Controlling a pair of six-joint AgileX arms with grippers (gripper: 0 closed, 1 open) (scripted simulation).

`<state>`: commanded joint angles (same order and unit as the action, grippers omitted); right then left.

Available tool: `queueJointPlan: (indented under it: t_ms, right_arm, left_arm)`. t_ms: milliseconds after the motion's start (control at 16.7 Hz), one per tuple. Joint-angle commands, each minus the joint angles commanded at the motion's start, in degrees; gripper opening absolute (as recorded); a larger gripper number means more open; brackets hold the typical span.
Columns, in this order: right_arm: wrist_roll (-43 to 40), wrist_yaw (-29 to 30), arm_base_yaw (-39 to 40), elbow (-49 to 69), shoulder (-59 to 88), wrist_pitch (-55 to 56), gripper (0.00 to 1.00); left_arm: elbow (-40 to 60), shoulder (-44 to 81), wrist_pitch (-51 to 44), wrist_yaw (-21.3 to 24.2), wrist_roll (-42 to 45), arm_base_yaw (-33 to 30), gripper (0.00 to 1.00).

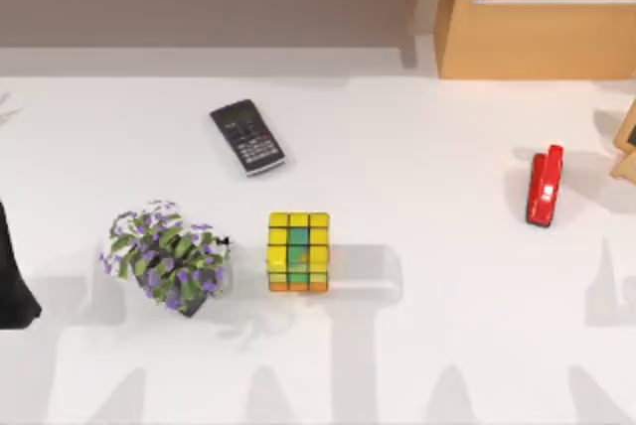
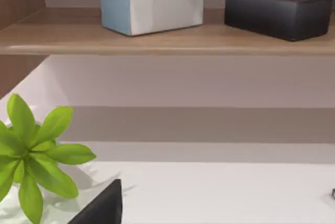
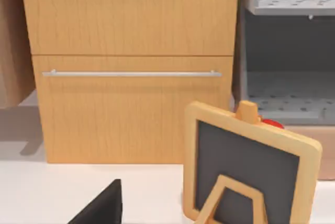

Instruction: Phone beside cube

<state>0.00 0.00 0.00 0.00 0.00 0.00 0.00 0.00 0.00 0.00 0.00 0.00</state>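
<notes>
Yellow-tiled 3x3 puzzle cube (image 1: 298, 251) sits mid-tabletop (image 1: 427, 346), just beside a purple-flowered potted plant (image 1: 167, 258); the phone lies farther back, to the cube's left. How open the left pincer (image 2: 102, 208) and right pincer (image 3: 102, 208) are cannot be told, but both are empty. The task looks unstarted; the next move calls for grasping the phone.

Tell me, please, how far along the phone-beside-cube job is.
Nothing looks done: the cube has just the potted plant beside it, the keypad device lying apart farther back. Nothing is in hand; the left arm is parked at the table's left edge. Fetching and placing the phone remains.
</notes>
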Motion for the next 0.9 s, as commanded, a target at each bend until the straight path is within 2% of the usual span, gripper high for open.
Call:
queueJointPlan:
  t_ms: [180, 420, 900]
  right_arm:
    - [-0.62, 0.00, -0.34, 0.52, 0.69, -0.48, 1.00]
    - [-7.64, -0.11, -4.01, 6.30, 9.29, -6.11, 1.00]
    - [-33.01, -0.92, -17.15, 26.08, 50.01, -27.86, 1.00]
  left_arm:
    - [0.00, 0.00, 0.00, 0.00, 0.00, 0.00, 1.00]
    - [0.00, 0.00, 0.00, 0.00, 0.00, 0.00, 1.00]
    - [0.00, 0.00, 0.00, 0.00, 0.00, 0.00, 1.00]
